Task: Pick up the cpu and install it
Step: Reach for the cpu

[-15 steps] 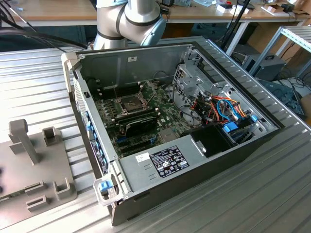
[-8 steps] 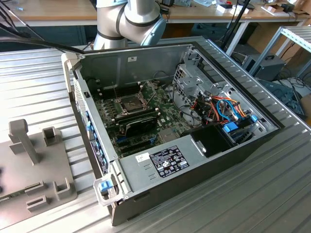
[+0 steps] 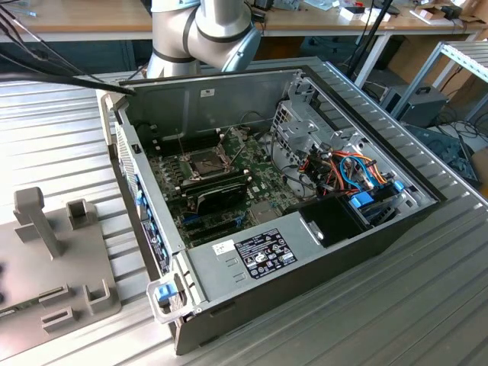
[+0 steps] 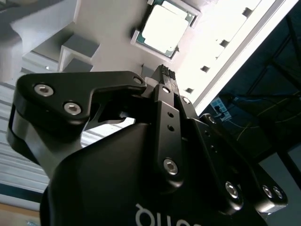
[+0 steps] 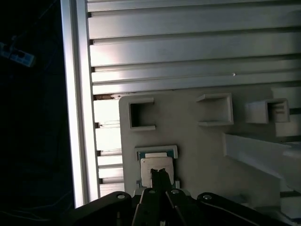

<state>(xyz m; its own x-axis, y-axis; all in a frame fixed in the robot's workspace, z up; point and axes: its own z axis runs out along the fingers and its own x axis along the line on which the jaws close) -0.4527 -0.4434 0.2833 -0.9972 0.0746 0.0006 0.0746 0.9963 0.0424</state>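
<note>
The gripper (image 4: 165, 71) is seen hanging over the grey holder plate (image 5: 197, 150), and its fingers (image 4: 162, 101) are pressed together with nothing pinched between them. The cpu (image 4: 163, 29) is found lying flat in a shallow square pocket of that plate, silver top facing up, untouched.

In the second wrist view a clear gap is seen between the fingertips and the chip, which lies straight ahead along the line the fingers point, so the tips are judged to be above it and not on it. In the first wrist view the closed tips are laid just over one edge of the cpu (image 5: 157, 165), which says the gripper (image 5: 160, 175) is lined up almost over the pocket, a touch off the chip's middle.

No long axis can be given, since the chip is square. Its edges run parallel to the pocket walls and to the plate's edge.

In the exterior view the holder plate (image 3: 84, 259) sits on the ribbed bench (image 3: 427, 305) at the exterior view's left of the open computer case (image 3: 229, 267). Inside the case, the dark socket (image 3: 207, 162) on the green motherboard (image 3: 259, 191) is seen well apart from the plate. The pick is judged not yet made.
</note>
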